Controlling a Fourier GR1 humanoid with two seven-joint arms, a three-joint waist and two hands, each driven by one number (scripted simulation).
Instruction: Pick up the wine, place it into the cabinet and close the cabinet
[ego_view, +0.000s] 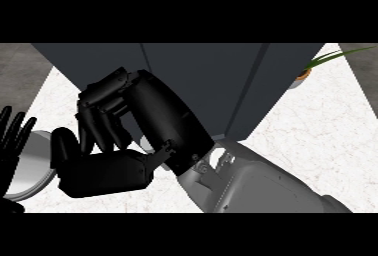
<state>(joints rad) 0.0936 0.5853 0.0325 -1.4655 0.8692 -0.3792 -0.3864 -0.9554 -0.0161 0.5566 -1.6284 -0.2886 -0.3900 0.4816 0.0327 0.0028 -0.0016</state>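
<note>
The dark grey cabinet (214, 75) stands at the back of the white counter (317, 145), and no gap shows along its front panels. My right hand (170, 120) is up against the cabinet's front left part and fills the middle of the view. Its fingers (100, 115) hang loosely bent with nothing between them and the thumb. No wine bottle shows anywhere. My left hand (13, 135) rests open at the far left edge, fingers up.
A silver plate (33, 170) lies on the counter at the left, partly behind my left hand. A small potted plant (310, 70) stands to the right of the cabinet. Bare counter lies to the right of my forearm.
</note>
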